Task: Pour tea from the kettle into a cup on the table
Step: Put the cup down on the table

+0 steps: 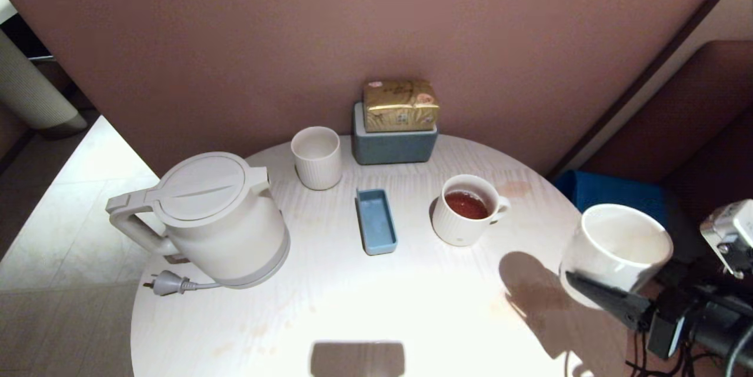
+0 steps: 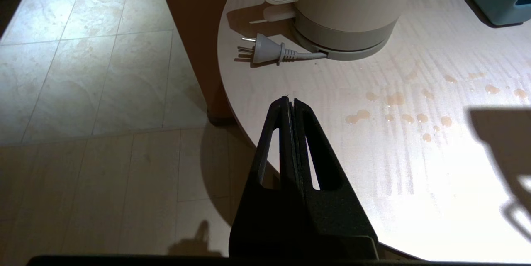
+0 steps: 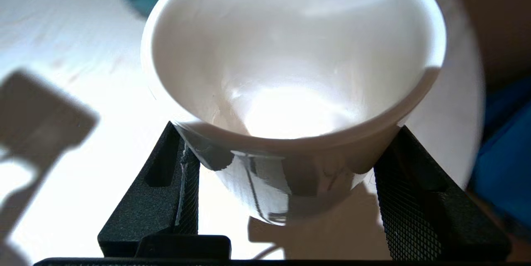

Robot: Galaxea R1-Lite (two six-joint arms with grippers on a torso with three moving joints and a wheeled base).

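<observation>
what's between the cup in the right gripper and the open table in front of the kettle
Nothing visible. The right gripper holds the plain white handleless ceramic cup above the round white table's right edge; the handled white mug with tea stands farther back.

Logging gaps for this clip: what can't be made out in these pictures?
- Level inside the kettle: its shut lid hides it in the head view.
- Base of the cup, held off the table by the right gripper: cut off by the fingers.
- Left gripper: shut, absent from the head view.
</observation>
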